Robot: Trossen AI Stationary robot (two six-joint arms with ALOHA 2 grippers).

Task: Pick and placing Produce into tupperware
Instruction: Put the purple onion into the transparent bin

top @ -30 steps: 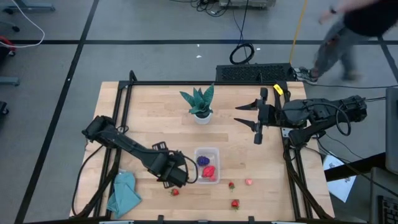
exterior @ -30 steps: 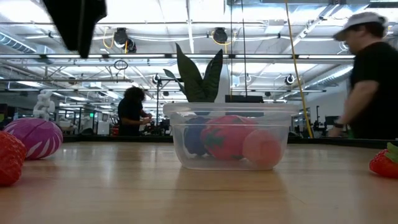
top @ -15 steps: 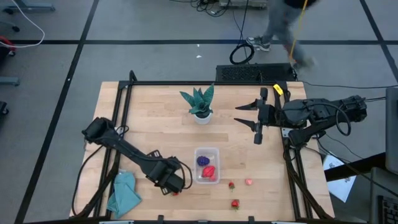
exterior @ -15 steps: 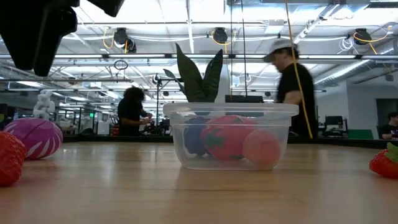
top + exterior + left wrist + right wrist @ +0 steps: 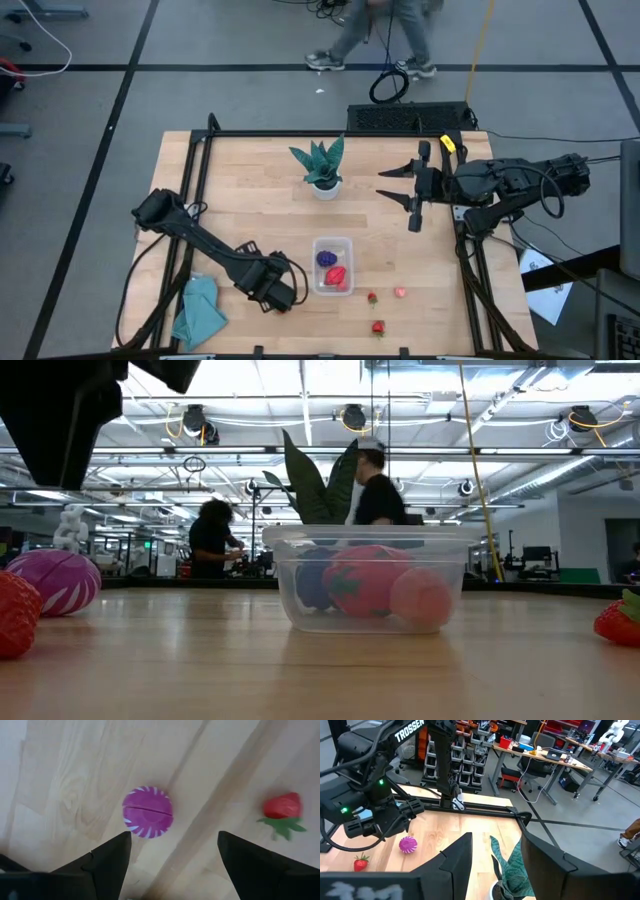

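Observation:
The clear tupperware (image 5: 332, 265) (image 5: 371, 578) sits near the table's near edge and holds a dark purple piece (image 5: 326, 258), a larger pinkish-red fruit with green tips and a pale pink piece (image 5: 421, 598). My left gripper (image 5: 282, 297) (image 5: 173, 840) hovers open just left of it. Below it on the wood lie a magenta striped ball (image 5: 148, 811) (image 5: 56, 580) and a strawberry (image 5: 283, 809); the ball lies just ahead of the fingertips. Two strawberries (image 5: 371, 297) (image 5: 378, 327) and a pink piece (image 5: 400, 292) lie right of the container. My right gripper (image 5: 388, 185) waits open, high near the table's right edge.
A green plant in a white pot (image 5: 322, 167) stands behind the container, toward the far edge. A teal cloth (image 5: 198, 310) lies at the near left corner. A black frame (image 5: 300, 134) rims the table. A person (image 5: 375, 35) walks on the floor beyond the far edge.
My left gripper has moved a little toward the near left corner, away from the tupperware, and now covers the strawberry that showed below it in the high view. It has dropped lower into the low view. A person has walked from right to left behind the table.

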